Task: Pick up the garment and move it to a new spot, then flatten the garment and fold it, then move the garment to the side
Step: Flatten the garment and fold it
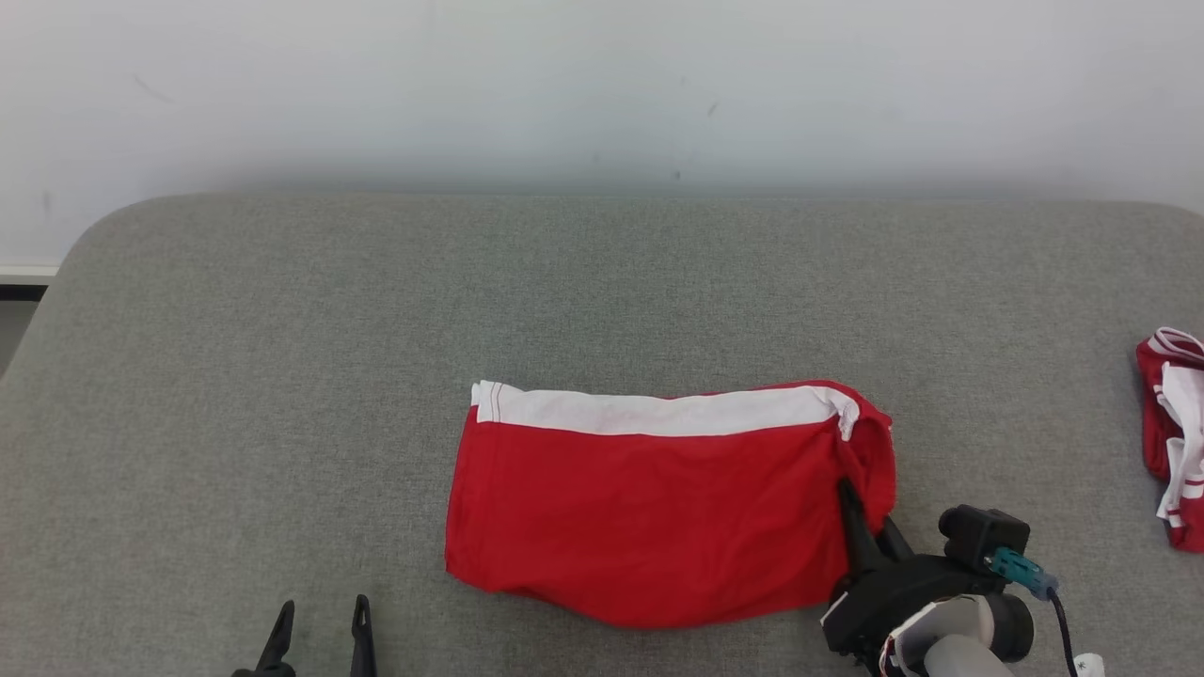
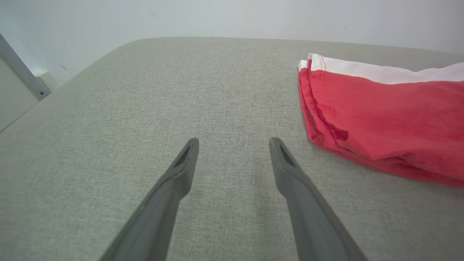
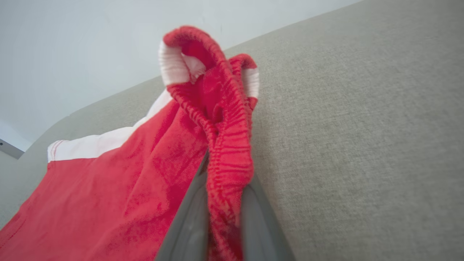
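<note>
1. Head view: the red garment (image 1: 658, 508) with a white band along its far edge lies mostly flat near the middle of the grey fabric-covered counter (image 1: 282, 376). The right tool (image 1: 858, 512) reaches in from the lower right, its dark fingers clenched on the garment's right-hand edge, where the cloth is bunched and slightly raised. The left tool (image 1: 324, 606) rests at the lower left, fingers spread and holding nothing, apart from the garment's left edge. A second red-and-white piece of cloth (image 1: 1176, 437) lies crumpled at the counter's far right edge, well apart from the garment. A pale wall (image 1: 602, 85) stands behind.

2. Left wrist view: the left tool (image 2: 235, 142) is released, both fingers parted over bare counter (image 2: 145, 108). The garment (image 2: 384, 119) lies to the right of the fingers, not touching them, its hemmed edge facing them.

3. Right wrist view: the right tool (image 3: 224, 181) is grasping the garment (image 3: 127, 188). The gathered elastic waistband (image 3: 228, 145) is pinched between the two grey fingers (image 3: 192, 224) and stands up in a loop above them. The rest of the cloth trails down to the left onto the counter (image 3: 362, 127).
</note>
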`<state>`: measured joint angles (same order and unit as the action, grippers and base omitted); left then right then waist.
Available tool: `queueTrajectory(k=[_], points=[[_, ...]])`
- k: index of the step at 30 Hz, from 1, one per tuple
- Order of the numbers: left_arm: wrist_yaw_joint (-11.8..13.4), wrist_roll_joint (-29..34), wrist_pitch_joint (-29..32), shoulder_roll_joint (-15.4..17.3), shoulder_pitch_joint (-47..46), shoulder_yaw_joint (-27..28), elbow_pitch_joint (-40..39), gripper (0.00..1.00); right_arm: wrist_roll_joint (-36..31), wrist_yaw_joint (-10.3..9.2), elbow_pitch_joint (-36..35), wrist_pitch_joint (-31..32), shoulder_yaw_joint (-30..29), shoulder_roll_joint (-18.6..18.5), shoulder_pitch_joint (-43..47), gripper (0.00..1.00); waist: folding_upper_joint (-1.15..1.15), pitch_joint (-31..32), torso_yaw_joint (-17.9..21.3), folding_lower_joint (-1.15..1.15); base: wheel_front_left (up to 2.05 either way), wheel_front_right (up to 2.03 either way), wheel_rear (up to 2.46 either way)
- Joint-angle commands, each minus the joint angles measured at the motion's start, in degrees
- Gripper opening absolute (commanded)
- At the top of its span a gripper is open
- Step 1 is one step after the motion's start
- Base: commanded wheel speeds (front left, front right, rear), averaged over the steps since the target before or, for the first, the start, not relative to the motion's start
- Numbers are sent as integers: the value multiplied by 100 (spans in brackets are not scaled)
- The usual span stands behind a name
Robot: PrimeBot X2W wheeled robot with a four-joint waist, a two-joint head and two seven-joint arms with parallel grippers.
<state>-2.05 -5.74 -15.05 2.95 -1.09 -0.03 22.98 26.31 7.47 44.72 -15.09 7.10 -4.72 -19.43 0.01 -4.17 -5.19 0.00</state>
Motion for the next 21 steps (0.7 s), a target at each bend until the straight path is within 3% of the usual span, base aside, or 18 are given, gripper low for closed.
queueTrajectory(k=[1,7,13,21], points=[[12,-37,-15,-8,42,-28,19,100,139,0,-111,40,125,41,-16,0,-1,2,18,0,0,0,0],[8,-122,-15,-7,-25,-169,100,100,840,1,-965,477,1051,94,9,0,-1,17,-47,0,0,0,0],[18,-157,-15,-7,33,-240,131,100,1200,1,-1638,793,1623,79,-37,0,-1,60,-233,0,0,0,0],[-4,-197,-14,-8,-13,-395,148,100,1206,1,-1376,1023,2022,151,-356,0,-1,-1,-606,0,0,0,0]])
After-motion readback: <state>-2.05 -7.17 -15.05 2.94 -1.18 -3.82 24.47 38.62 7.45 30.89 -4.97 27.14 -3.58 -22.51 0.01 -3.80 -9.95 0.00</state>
